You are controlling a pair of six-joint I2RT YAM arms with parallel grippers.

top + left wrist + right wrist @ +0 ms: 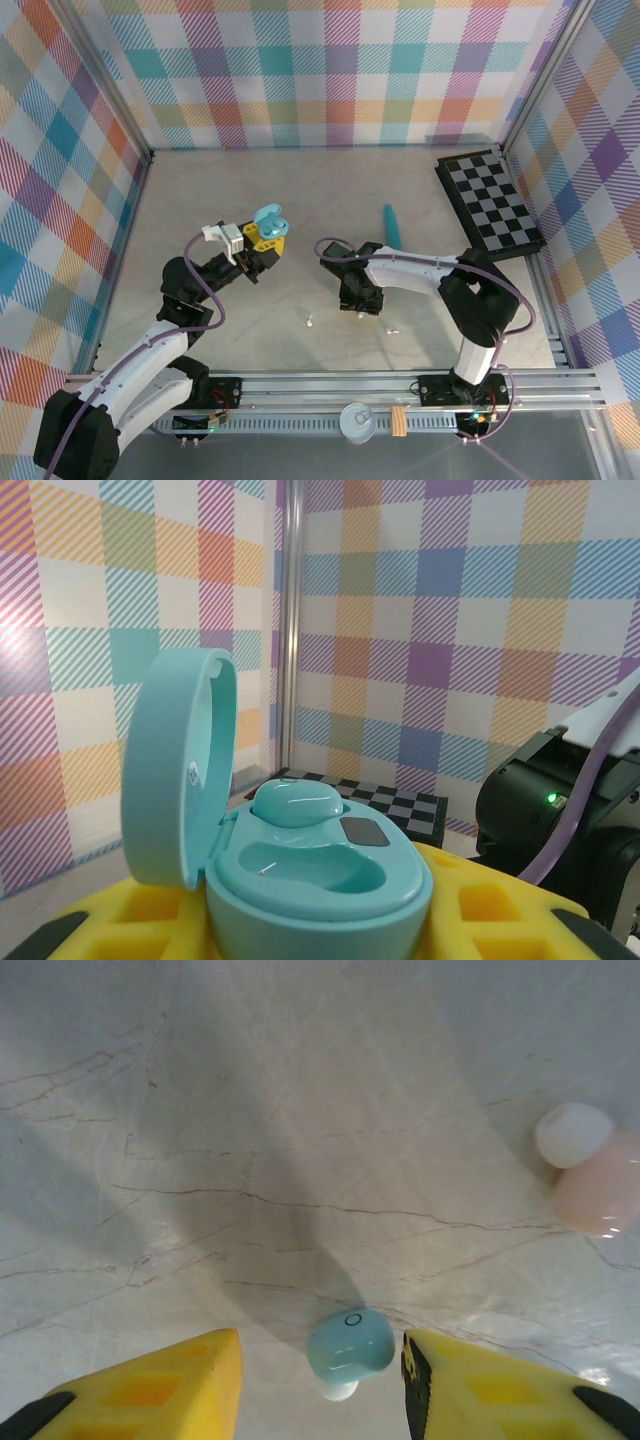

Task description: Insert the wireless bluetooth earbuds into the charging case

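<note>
Plaid walls in pastel checks enclose a pale, veined surface (pixel 200 200). From above, a checkerboard (pixel 490 203) lies at the far right and a teal stick (pixel 391 226) lies left of it. The left tool (pixel 264 238) is raised and pinches the open charging case (pixel 268 216). The right tool (pixel 360 303) points down at the surface, with small earbuds (pixel 311 322) scattered near it.

In the left wrist view, the yellow fingers (pixel 110 920) clamp the teal case from both sides. Its lid (pixel 180 770) stands upright on the left, and one light blue bud (pixel 297 802) sits in the far well.

In the right wrist view, the right tool's yellow fingers (pixel 150 1385) are spread apart. A light blue earbud (pixel 350 1343) lies on the surface between them, just beside the right finger and not gripped. A pale pink earbud (pixel 600 1198) lies well off to the right, with a white piece (pixel 572 1133) touching it.
</note>
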